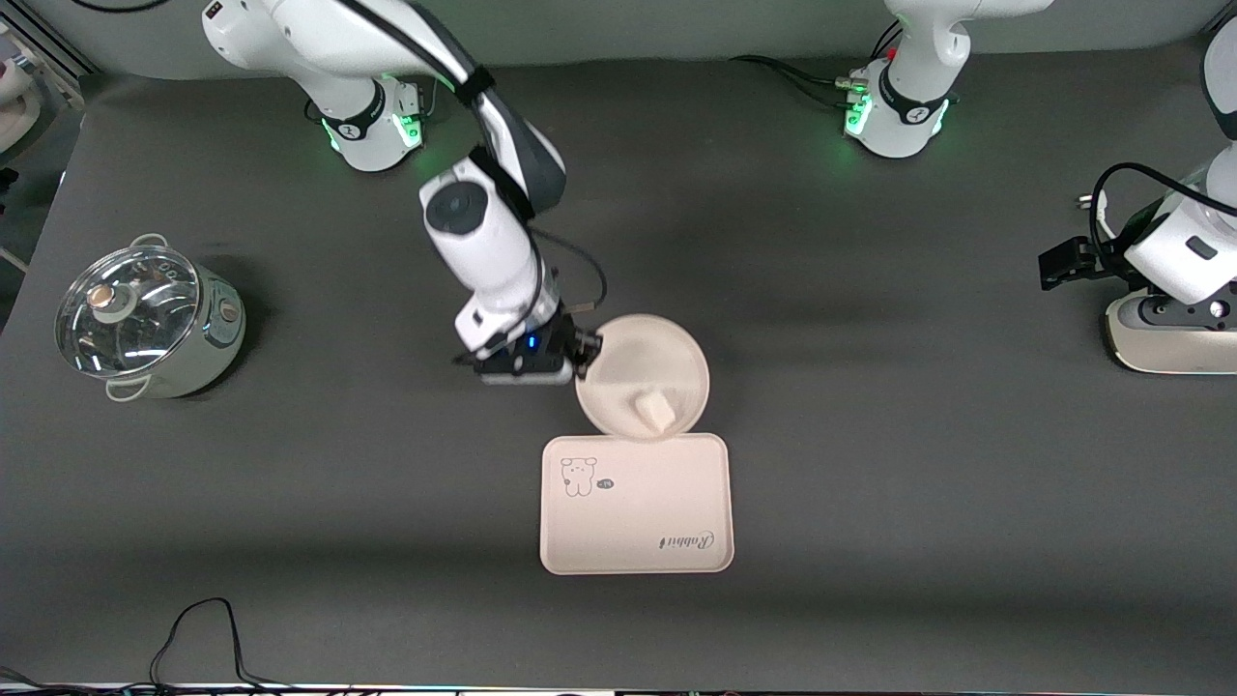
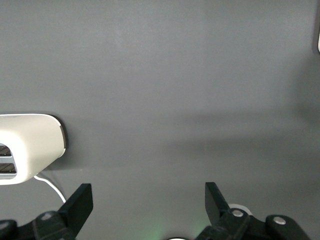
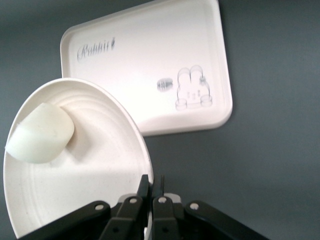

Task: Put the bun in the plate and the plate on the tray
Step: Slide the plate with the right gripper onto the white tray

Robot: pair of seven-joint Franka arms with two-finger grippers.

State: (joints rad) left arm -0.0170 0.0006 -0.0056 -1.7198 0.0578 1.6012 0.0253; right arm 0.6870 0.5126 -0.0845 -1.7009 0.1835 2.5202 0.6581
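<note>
Right gripper (image 1: 586, 350) is clamped on the rim of the plate (image 1: 652, 360), fingers (image 3: 145, 192) pinched narrow with the rim between them, at the plate edge toward the right arm's end of the table. The plate appears tilted, its edge nearest the front camera overlapping the tray's (image 1: 635, 517) rim; whether the two touch cannot be told. The bun (image 1: 654, 409) lies in the plate, in the part away from the gripper, close to the rim next to the tray. In the right wrist view the bun (image 3: 40, 133) sits against the plate's (image 3: 90, 180) inner slope, with the tray (image 3: 150, 65) just past the plate, rabbit drawing and "Rabbit" lettering visible. Left gripper (image 2: 149, 200) waits over bare table at the left arm's end, well apart from the plate, fingers spread wide and holding nothing. A white appliance (image 1: 1174, 333) stands beside it. A lidded pot (image 1: 145, 319) stands at the right arm's end, well apart from the right gripper.
</note>
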